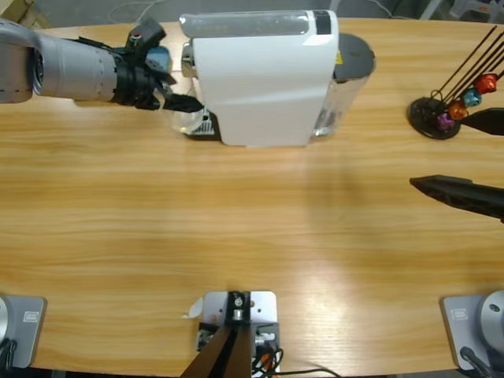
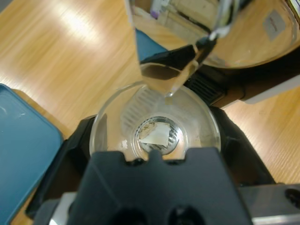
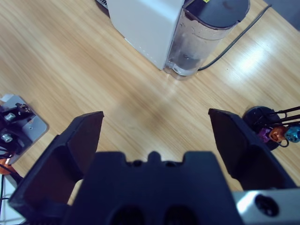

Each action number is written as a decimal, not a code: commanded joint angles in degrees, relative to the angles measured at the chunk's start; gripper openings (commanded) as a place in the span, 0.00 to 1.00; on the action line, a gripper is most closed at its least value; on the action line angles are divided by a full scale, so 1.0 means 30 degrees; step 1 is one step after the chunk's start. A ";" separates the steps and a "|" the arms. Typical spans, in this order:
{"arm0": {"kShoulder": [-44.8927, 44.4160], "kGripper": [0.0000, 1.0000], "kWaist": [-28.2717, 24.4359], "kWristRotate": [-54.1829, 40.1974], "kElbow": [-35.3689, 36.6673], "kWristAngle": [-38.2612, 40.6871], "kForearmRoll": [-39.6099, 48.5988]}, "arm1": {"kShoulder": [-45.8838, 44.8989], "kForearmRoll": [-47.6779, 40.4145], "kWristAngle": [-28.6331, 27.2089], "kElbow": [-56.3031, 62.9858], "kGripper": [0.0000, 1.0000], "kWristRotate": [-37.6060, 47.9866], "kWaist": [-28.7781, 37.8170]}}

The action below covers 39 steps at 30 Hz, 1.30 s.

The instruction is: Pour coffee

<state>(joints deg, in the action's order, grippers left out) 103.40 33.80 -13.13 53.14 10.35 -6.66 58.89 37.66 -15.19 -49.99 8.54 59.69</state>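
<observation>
A clear glass (image 2: pixel 154 123) stands between the jaws of my left gripper (image 2: pixel 154 138), which is shut on it from both sides. The glass is held in the air beside the drip tray under the shiny spout (image 2: pixel 168 75) of the white coffee machine (image 1: pixel 260 75). No coffee can be made out in the glass; only its clear bottom shows. In the high view the left gripper (image 1: pixel 186 103) reaches in from the upper left to the glass (image 1: pixel 190 120) at the machine's left end. My right gripper (image 3: pixel 156 123) hangs open over bare table at the right side (image 1: pixel 437 151).
The machine's clear water tank (image 3: pixel 194 44) with its dark lid stands at the machine's right end. A black wire stand with coloured capsules (image 1: pixel 442 115) is at the far right, close to the right gripper. A blue flat object (image 2: pixel 23 140) lies beside the left gripper.
</observation>
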 commanded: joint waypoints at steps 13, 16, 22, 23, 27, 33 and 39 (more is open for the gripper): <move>0.2610 0.00 0.0365 -0.0124 0.0216 -0.0285 -0.0787 | -0.0126 -0.0102 -0.0240 0.0669 1.00 0.0377 -0.0180; 0.2628 0.00 0.0365 0.0017 0.0128 -0.0162 -0.0962 | 0.0015 -0.0102 -0.0211 0.0628 1.00 0.0406 -0.0180; 0.2522 0.75 0.0394 0.1001 -0.0235 -0.0057 -0.0974 | 0.0202 -0.0131 -0.0018 0.0522 1.00 0.0441 -0.0186; 0.2458 0.75 0.0394 0.1007 -0.0271 -0.0156 -0.0974 | 0.0208 -0.0131 -0.0006 0.0522 1.00 0.0465 -0.0180; 0.2317 0.73 0.0423 0.1124 -0.0194 -0.0221 -0.1003 | 0.0378 -0.0131 0.0170 0.0440 1.00 0.0524 -0.0180; 0.2300 0.93 0.0406 0.1119 -0.0136 -0.0695 -0.1003 | 0.0589 -0.0225 0.0229 0.0434 1.00 0.0553 -0.0180; 0.2124 1.00 0.0453 0.1083 -0.0153 -0.0678 -0.1003 | 0.0700 -0.0278 0.0287 0.0434 1.00 0.0553 -0.0180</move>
<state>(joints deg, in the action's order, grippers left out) 107.44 34.50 -10.15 54.15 8.63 -9.21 59.70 37.52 -14.92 -49.98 9.53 59.69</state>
